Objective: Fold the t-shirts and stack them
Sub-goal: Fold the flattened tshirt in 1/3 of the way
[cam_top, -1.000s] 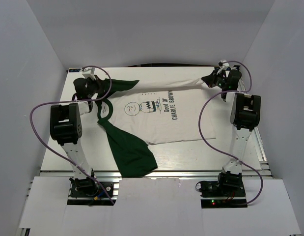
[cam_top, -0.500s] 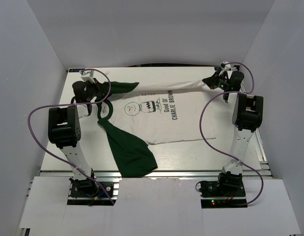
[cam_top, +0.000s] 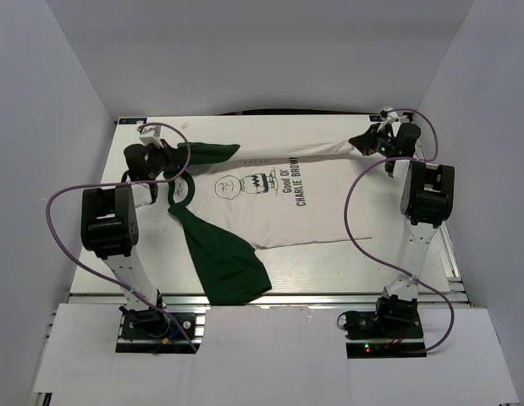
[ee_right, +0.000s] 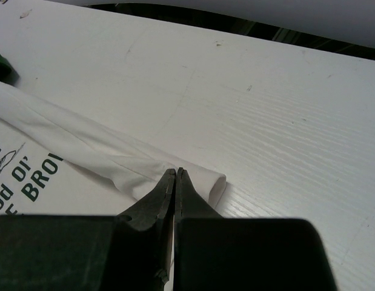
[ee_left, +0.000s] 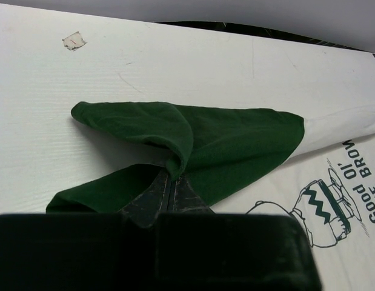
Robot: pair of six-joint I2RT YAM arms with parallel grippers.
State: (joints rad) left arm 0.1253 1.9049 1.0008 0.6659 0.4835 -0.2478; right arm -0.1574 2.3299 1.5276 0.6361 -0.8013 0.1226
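t-shirt (cam_top: pixel 278 203) on table (cam_top: pixel 312 272), left pincer (cam_top: pixel 172 156) at its far-left corner, right pincer (cam_top: pixel 361 141) at far-right corner

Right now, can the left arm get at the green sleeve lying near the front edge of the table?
Probably, but not freely: the left gripper is shut on the far sleeve and must let go first. The near sleeve lies bare beside that arm.

A: Light?
B: Bright, even, from above; table (cam_top: pixel 278 127) almost blown white, no hard glare.
A: Shadows?
B: Soft only. Faint one under the t-shirt (ee_left: pixel 235 138) fold, just ahead-left of the left gripper (ee_left: pixel 172 177) tips.
A: Focus?
B: Crisp ahead of both tips, right gripper (ee_right: pixel 175 171) included; dark bodies behind them blurred, underexposed. Overhead view slightly soft.
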